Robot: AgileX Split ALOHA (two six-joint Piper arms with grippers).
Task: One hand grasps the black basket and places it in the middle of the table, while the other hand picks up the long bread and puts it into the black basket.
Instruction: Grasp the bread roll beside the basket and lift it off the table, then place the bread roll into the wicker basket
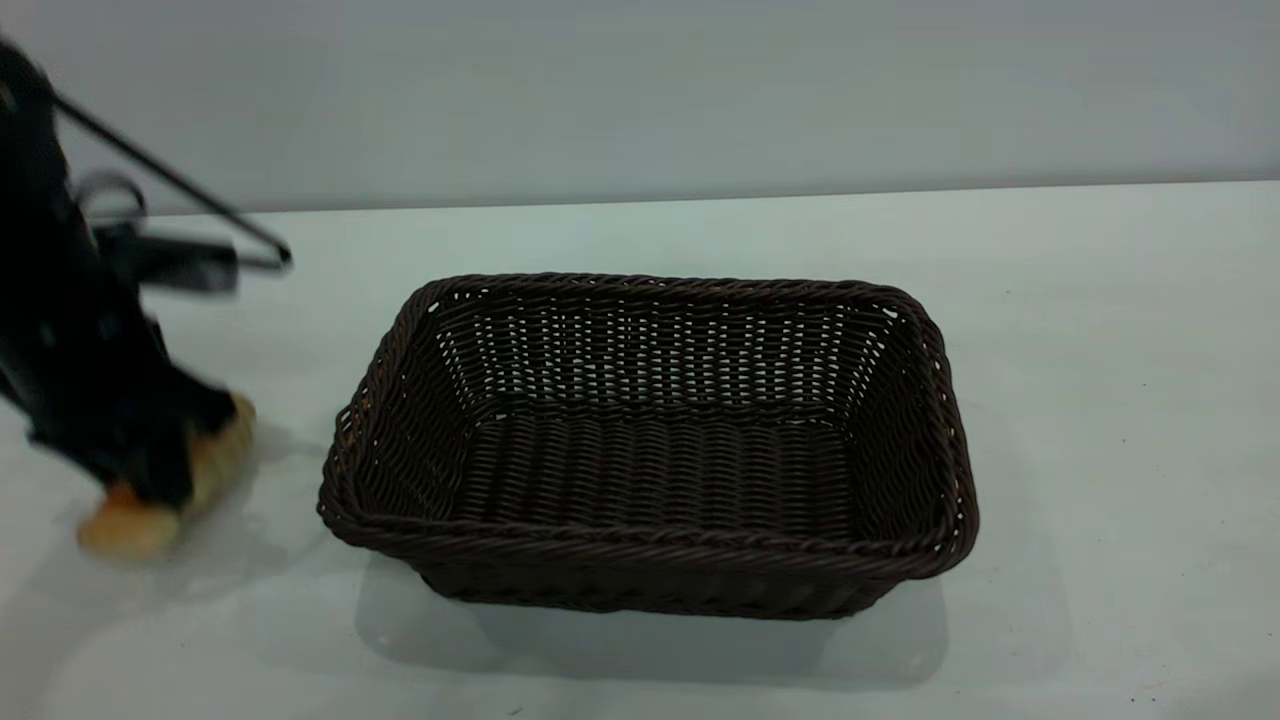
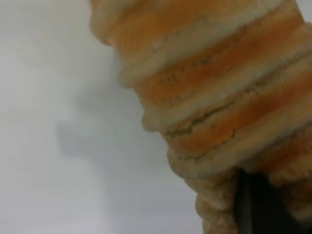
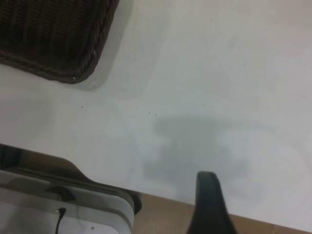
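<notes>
Dark woven wicker, the black basket [image 1: 650,450] sits empty at the centre of the frame on the white counter [image 1: 1100,400]. At the far left, the left gripper [image 1: 165,465] is clamped across the long bread [image 1: 160,490] (golden-orange, pale ridges), low over the counter and just beside the basket's left end. Only one black finger of the right gripper [image 3: 209,204] shows in its wrist view, off the basket's corner; its opening cannot be told.
</notes>
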